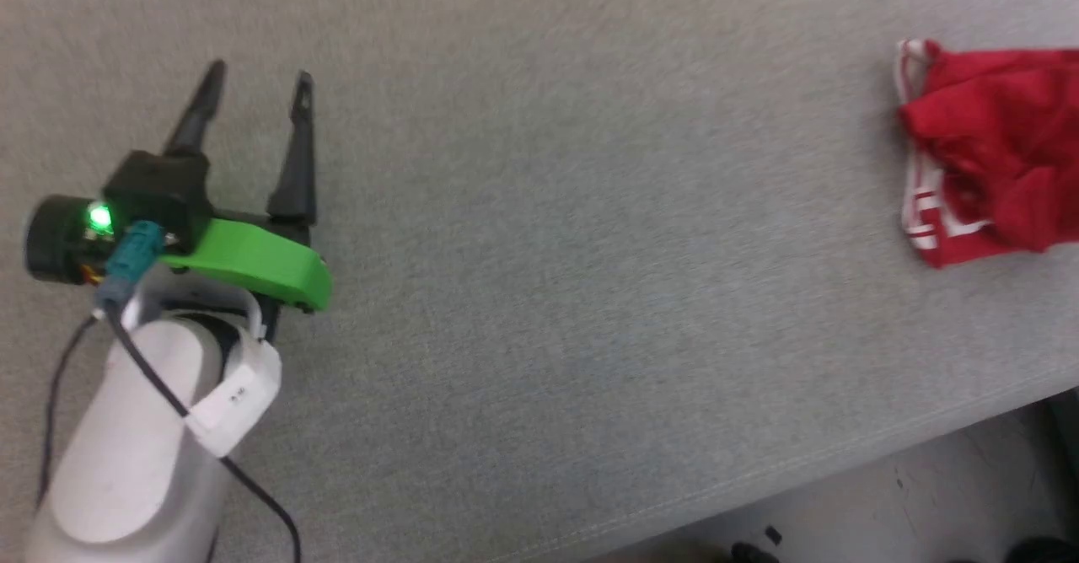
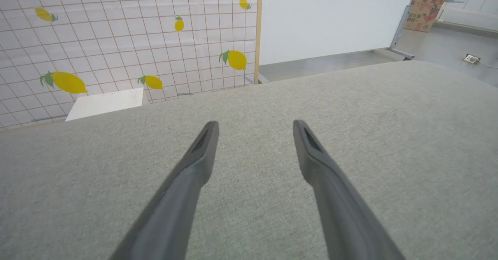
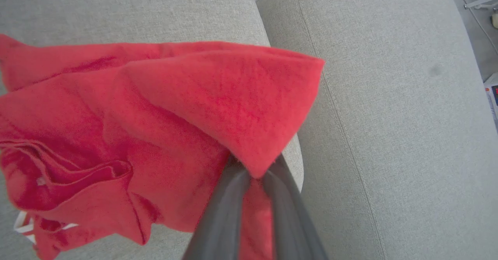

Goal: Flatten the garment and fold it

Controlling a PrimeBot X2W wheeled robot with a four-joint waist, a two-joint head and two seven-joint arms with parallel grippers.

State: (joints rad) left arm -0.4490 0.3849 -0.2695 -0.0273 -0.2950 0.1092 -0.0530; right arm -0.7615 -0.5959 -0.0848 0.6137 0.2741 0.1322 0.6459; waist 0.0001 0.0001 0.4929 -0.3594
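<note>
**Head view.** The left gripper (image 1: 260, 72) hovers over the grey cushioned surface (image 1: 590, 251) at the left, jaws spread wide and holding nothing. The garment (image 1: 995, 142), red and crumpled, lies on that surface at the far right of the view, well apart from this gripper. Its left border shows what appears to be white-and-red trim (image 1: 919, 209), though the frame is blurred.

**Left wrist view.** Bare grey fabric lies between the two parted fingers (image 2: 194, 162). A lemon-printed grid panel (image 2: 116, 38) stands beyond the surface.

**Right wrist view.** The right gripper (image 3: 252, 176) has its jaws nearly closed on a fold of the red cloth, which drapes over the fingertips.
</note>
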